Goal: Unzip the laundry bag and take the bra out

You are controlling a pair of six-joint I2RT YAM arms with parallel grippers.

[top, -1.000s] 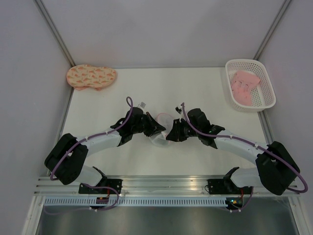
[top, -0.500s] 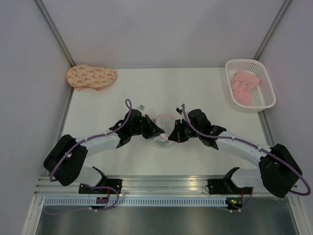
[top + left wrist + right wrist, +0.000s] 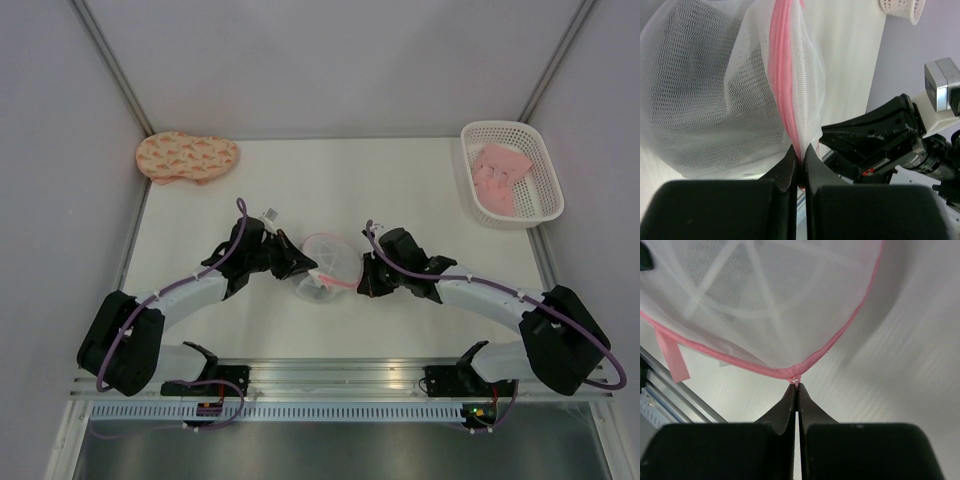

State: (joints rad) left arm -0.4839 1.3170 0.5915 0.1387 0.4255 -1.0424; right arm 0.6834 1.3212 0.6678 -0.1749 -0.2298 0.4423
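Closest in, the left gripper (image 3: 800, 153) has its black jaws squeezed right together, and they're pinching the pink zipper rim (image 3: 782, 75) of the small round white mesh laundry bag (image 3: 330, 258). Opposite it, the right gripper (image 3: 796, 390) is clamped tight too, nipping the little zipper pull (image 3: 795, 382) where the pink rim comes to a point. So the bag hangs stretched between the two grippers, over the middle of the white table (image 3: 400, 190). A greyish shade shows through the mesh in the left wrist view; whether that's the bra, I can't tell. Further back on the right, a white plastic lattice basket (image 3: 548, 175) holds a pink folded garment (image 3: 498, 172). In the far left corner lies a peach patterned padded piece (image 3: 187, 158).
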